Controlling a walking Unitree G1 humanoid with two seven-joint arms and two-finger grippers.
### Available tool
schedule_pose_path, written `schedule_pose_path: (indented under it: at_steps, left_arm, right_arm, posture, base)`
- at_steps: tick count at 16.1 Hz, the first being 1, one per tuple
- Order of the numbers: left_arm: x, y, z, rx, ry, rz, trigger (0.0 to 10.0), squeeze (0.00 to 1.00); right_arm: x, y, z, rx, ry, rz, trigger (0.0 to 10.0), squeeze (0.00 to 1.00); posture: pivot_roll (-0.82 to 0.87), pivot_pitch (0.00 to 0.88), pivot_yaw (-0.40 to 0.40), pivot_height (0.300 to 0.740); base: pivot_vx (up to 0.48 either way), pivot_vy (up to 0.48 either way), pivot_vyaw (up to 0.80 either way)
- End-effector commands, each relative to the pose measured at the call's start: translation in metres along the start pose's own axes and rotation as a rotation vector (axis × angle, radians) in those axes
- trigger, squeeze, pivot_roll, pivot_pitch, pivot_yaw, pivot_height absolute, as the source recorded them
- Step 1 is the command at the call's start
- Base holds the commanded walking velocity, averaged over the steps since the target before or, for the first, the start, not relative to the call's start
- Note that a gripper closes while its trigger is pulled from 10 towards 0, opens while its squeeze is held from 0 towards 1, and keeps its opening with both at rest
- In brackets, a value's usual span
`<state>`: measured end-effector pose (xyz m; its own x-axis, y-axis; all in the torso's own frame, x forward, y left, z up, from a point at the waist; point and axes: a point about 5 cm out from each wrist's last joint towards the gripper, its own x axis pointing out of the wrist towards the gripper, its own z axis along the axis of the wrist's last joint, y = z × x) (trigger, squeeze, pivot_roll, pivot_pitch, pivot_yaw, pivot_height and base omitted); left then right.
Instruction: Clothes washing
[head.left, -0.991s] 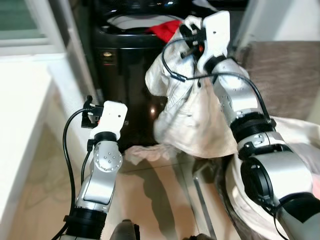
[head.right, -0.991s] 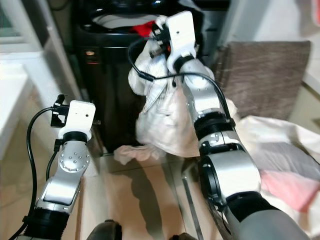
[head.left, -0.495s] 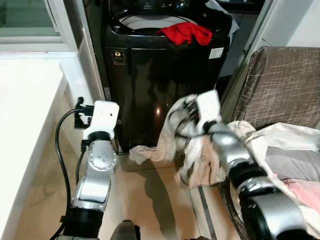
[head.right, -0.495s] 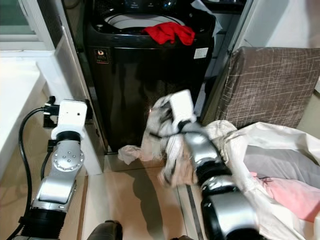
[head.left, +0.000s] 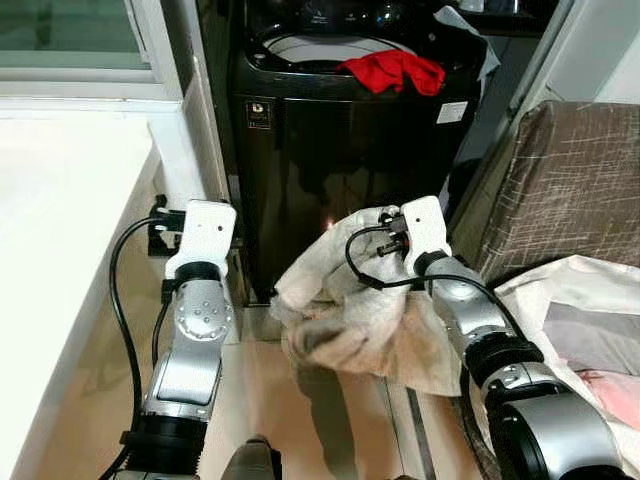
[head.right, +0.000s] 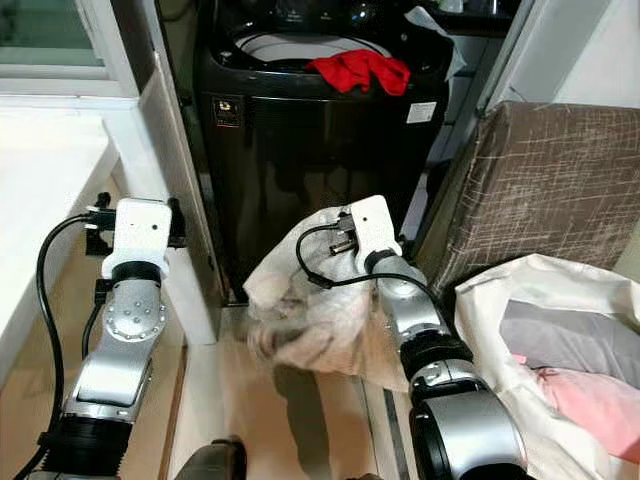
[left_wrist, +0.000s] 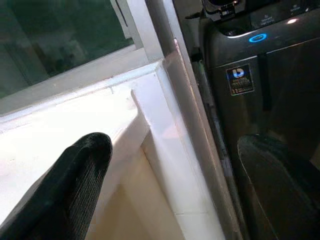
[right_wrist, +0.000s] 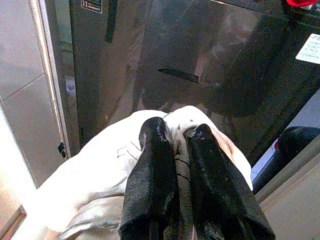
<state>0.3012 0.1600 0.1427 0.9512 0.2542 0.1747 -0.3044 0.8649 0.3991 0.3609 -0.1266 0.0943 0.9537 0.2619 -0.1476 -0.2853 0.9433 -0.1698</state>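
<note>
Right hand (right_wrist: 176, 137) pinched tight on the cream garment (head.left: 350, 315), now held low in front of the black washing machine (head.left: 350, 150), just above the floor; 1 s ago it was raised at the drum rim, so the arm has dropped. Red cloth (head.left: 395, 70) draped on the machine's top edge. Left hand (left_wrist: 165, 185) fingers spread wide, holding nothing, beside the white ledge (left_wrist: 100, 115), unchanged.

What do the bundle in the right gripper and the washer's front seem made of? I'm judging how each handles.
White bundle: soft woven cloth, matte, judging by its creases and limp sag from the right gripper. Washing machine: hard glossy dark panel, probably painted metal or plastic; it mirrors reflections.
</note>
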Motion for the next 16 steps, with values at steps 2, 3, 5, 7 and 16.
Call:
schedule_pose_path:
  at_steps: [2, 3, 5, 7, 16]
  left_arm:
    - [0.002, -0.002, 0.002, 0.019, -0.012, 0.01, 10.0, 0.0]
    - [0.003, -0.002, 0.003, 0.013, -0.021, 0.006, 10.0, 0.0]
    - [0.004, -0.002, 0.005, 0.002, -0.03, 0.0, 10.0, 0.0]
    - [0.004, -0.004, 0.006, 0.0, -0.029, -0.006, 10.0, 0.0]
    - [0.004, -0.004, 0.004, -0.005, -0.017, 0.006, 10.0, 0.0]
  right_arm:
    - [0.005, -0.024, 0.023, -0.015, -0.061, -0.139, 0.0, 0.31]
    - [0.004, -0.036, 0.03, -0.026, -0.089, -0.203, 10.0, 0.24]
    - [0.003, -0.041, 0.046, -0.087, -0.179, -0.205, 10.0, 0.21]
    - [0.002, -0.035, 0.047, -0.044, -0.198, -0.155, 10.0, 0.18]
    - [0.002, 0.065, 0.113, 0.2, -0.45, 0.414, 10.0, 0.18]
  posture:
    - [0.02, 0.0, -0.057, 0.74]
    - [0.02, 0.0, -0.057, 0.74]
    - [0.02, 0.0, -0.057, 0.74]
    - [0.01, 0.0, -0.054, 0.74]
    - [0.01, 0.0, -0.065, 0.74]
  base:
    - [0.0, 0.0, 0.44]
    - [0.0, 0.0, 0.0]
    - [0.0, 0.0, 0.0]
    - [0.0, 0.0, 0.0]
    - [0.0, 0.0, 0.0]
